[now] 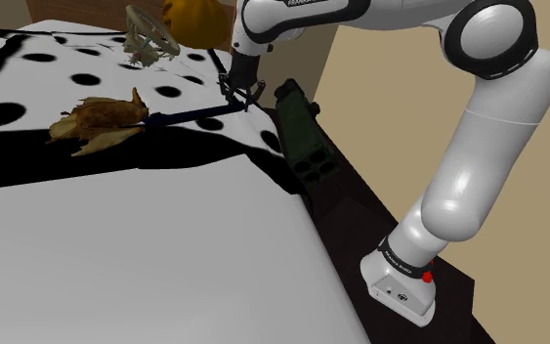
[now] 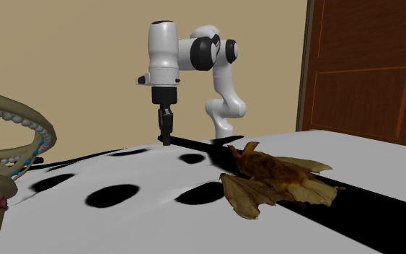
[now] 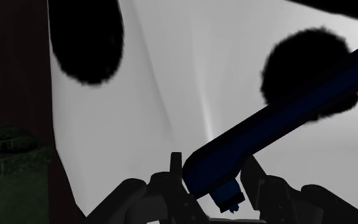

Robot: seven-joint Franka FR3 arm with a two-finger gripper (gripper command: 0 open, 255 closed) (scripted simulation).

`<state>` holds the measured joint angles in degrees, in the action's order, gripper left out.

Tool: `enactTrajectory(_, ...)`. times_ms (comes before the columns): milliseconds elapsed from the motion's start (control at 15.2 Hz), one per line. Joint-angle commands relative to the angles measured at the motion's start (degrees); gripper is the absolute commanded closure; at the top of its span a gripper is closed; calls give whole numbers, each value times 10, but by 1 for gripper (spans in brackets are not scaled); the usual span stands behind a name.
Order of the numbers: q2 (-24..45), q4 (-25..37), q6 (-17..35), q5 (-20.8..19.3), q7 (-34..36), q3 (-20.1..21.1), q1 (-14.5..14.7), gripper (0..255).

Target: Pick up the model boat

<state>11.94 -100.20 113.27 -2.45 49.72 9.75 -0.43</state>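
A ragged brown object is lying on the white, black-spotted bedcover (image 1: pixel 146 254). The model boat, a long dark blue bar (image 1: pixel 190 113) (image 3: pixel 285 108), runs from it toward the bed's edge. My gripper (image 1: pixel 242 98) (image 2: pixel 165 138) (image 3: pixel 213 181) points straight down at the bar's far end. In the wrist view both black fingers (image 3: pixel 175 168) press against the sides of the bar's tip, so the gripper is shut on it. The bar still rests low on the cover.
A beige ribbed frame (image 1: pixel 150 39) (image 2: pixel 6 159) stands farther back on the bed, with an orange object (image 1: pixel 199 20) beside it. A dark green holder (image 1: pixel 302 137) (image 3: pixel 6 159) lies just off the bed's edge by the gripper. A brown door (image 2: pixel 367 72) is behind.
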Motion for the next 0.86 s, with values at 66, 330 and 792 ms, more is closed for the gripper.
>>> enactTrajectory(66,-3,20,-22,1,-1,0,0,255)
enactTrajectory(330,-7,45,-51,2,-2,1,0,255)
enactTrajectory(792,-10,81,-90,3,-3,1,0,255)
